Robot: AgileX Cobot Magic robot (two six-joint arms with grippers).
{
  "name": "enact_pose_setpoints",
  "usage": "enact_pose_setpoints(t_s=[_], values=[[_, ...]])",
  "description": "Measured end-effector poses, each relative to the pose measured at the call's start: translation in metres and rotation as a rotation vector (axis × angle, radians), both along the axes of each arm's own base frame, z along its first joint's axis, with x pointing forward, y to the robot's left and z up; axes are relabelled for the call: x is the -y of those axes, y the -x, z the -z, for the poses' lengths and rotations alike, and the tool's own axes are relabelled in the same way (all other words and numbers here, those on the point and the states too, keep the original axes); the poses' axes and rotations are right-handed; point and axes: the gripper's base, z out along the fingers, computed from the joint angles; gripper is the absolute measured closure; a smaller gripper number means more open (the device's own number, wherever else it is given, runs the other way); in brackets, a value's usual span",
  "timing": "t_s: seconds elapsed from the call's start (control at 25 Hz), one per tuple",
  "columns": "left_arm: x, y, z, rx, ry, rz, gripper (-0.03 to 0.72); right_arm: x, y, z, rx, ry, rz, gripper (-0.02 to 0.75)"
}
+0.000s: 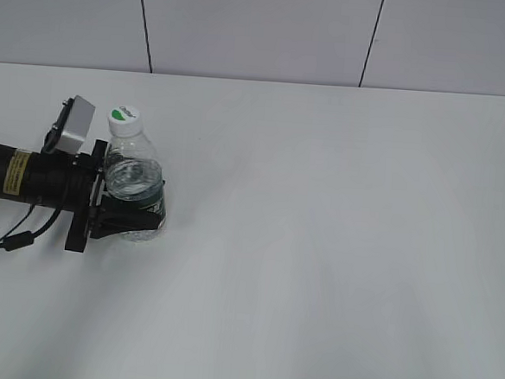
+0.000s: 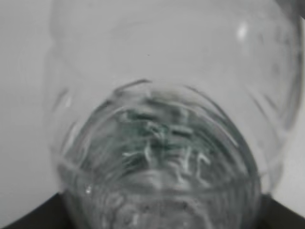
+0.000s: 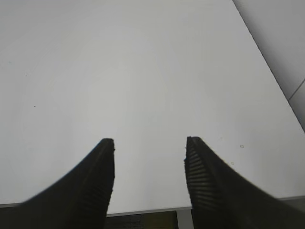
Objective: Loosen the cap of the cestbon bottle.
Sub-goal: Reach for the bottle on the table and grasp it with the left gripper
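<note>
Cestbon bottle (image 1: 132,181) stands upright on the white table (image 1: 335,247), between the jaws of the left gripper (image 1: 130,211), which comes in level from the side at label height. The dark fingers sit along the lower body at the green band. Whether they press the plastic or only bracket it cannot be told: the left wrist view is filled by the blurred clear wall of the bottle (image 2: 162,143) right against the lens.

Cap (image 1: 125,121) sits above and just beyond that gripper, white with a green mark, much narrower than the body, nothing touching it.

Right gripper (image 3: 148,157) hangs spread over bare table, nothing between its ribbed fingers (image 3: 102,176); no bottle in its view, so it appears well apart from the work.

Handling, as judgement:
- Small bottle, holding water; light to moderate weight.
- Thin clear wall, soft; a hard squeeze may buckle it or push water up once the seal breaks.
- Smooth plastic, likely slippery; the body may spin in the grip under torque.
- Hold the body low at the label band, where it is stiffer.
- Take the cap across its rim from above; small target, little room for error.
</note>
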Motion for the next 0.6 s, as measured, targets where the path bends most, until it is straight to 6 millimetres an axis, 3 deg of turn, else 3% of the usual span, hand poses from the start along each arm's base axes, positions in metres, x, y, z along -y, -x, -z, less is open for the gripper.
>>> enact_pose_setpoints(t_s=[0.6], values=[[0.0, -0.0001, 0.0, 0.0, 0.0, -0.001, 0.276, 0.0, 0.0, 0.0, 0.0, 0.0, 0.0, 0.365]])
